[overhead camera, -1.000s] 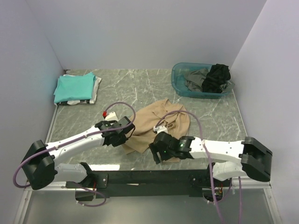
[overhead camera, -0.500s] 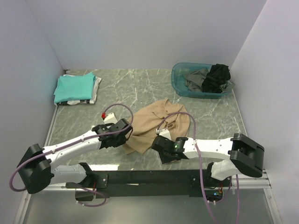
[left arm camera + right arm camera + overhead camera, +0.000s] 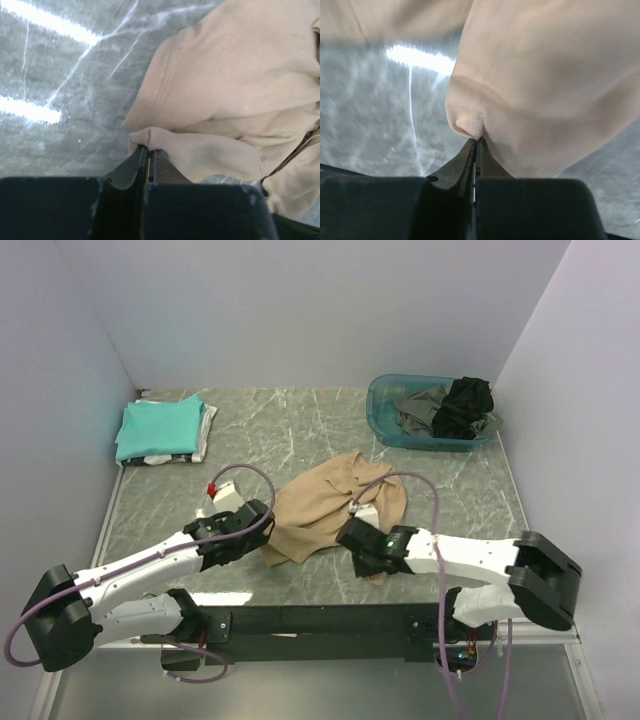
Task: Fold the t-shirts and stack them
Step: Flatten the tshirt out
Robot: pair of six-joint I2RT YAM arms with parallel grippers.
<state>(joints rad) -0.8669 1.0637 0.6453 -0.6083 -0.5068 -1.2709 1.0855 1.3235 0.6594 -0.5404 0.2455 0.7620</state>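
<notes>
A crumpled tan t-shirt lies near the middle front of the marble table. My left gripper is shut on a fold at the shirt's near left edge; in the left wrist view the cloth bunches over the closed fingertips. On the shirt's near right edge my right gripper is shut, pinching a hemmed corner between its tips. At the far left a folded teal t-shirt tops a stack with white cloth under it.
A blue plastic tub at the far right holds dark grey and black garments. White walls close in the table on three sides. A black rail runs along the near edge between the arm bases.
The right gripper has closed on the tan shirt's near right edge. Both arms have moved only a little, the left still holding its fold of the shirt.
</notes>
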